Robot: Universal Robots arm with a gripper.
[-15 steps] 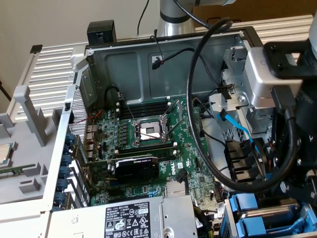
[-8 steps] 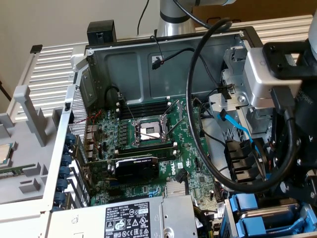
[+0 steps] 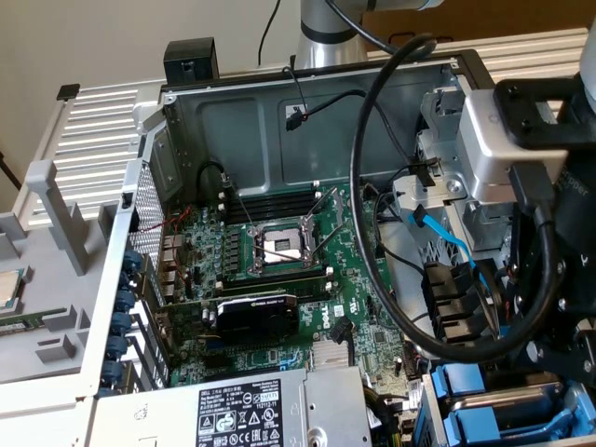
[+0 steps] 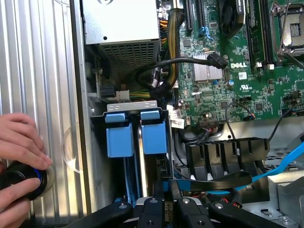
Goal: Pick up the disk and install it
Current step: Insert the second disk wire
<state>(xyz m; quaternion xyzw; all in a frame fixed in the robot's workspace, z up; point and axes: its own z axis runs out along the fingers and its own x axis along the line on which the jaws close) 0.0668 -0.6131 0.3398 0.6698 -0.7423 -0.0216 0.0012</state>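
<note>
At the drive bay, toward five o'clock of the motherboard, the gripper stands pinched narrow on the disk, edge-on among blue rails. Tilted, the disk could jam; the blue cable could snag; a hand rests at nine o'clock.

The computer case is matt grey sheet metal, with perforated steel at its rear. Just ahead of the gripper, whose fingers are black, satin-finished metal, the disk shows a bright bare-metal edge framed by smooth, bright blue plastic rails. Beyond it, the power supply box is dull grey perforated metal; the motherboard is glossy green.
</note>
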